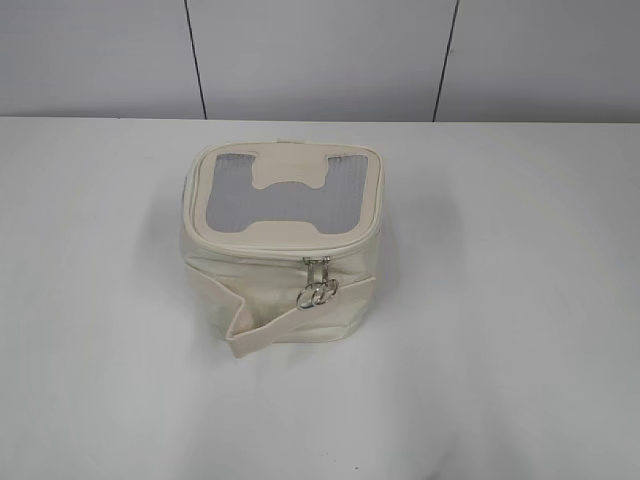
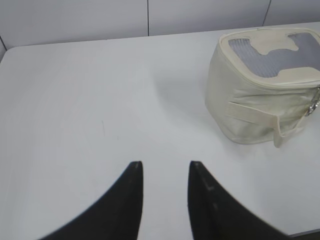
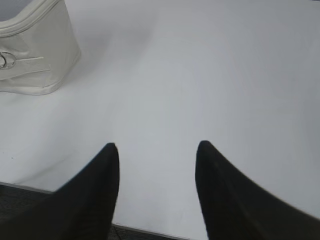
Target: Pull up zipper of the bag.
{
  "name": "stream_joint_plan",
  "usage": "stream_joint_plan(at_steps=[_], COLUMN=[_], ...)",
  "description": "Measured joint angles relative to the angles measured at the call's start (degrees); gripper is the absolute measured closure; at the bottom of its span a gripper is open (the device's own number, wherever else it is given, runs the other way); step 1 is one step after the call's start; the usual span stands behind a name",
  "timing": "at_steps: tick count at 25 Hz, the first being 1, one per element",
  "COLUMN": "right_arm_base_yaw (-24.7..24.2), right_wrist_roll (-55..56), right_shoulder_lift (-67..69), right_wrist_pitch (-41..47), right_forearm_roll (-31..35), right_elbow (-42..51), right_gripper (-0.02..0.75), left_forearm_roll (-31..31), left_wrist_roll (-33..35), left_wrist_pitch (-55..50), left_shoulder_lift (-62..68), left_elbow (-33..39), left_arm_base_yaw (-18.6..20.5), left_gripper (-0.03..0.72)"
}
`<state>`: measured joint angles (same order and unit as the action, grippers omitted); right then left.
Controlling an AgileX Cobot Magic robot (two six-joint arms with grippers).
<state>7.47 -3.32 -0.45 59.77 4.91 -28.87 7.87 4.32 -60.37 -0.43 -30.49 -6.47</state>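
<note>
The small boxy cream bag stands on the white table, lid up, with a grey H-shaped mesh window. The zipper runs round the lid rim; its two silver sliders with ring pulls hang together at the front. A wide cream strap crosses the front. The bag also shows in the left wrist view and in the right wrist view. My left gripper is open and empty, well left of the bag. My right gripper is open and empty, well right of it. Neither gripper shows in the exterior view.
The white table ends at a grey panelled wall behind. Its front edge shows under my right gripper in the right wrist view.
</note>
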Motion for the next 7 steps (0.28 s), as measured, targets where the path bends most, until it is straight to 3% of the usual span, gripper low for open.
stream_joint_plan(at_steps=[7], right_arm_base_yaw=[0.0], right_wrist_roll=[0.0], right_shoulder_lift=[0.0], right_wrist_pitch=[0.0], right_forearm_roll=[0.0], right_elbow=[0.0], right_gripper=[0.339], left_forearm_roll=[0.0], left_wrist_roll=[0.0], left_wrist_pitch=[0.0], left_shoulder_lift=[0.0], left_elbow=[0.0], left_arm_base_yaw=[0.0], left_gripper=[0.45])
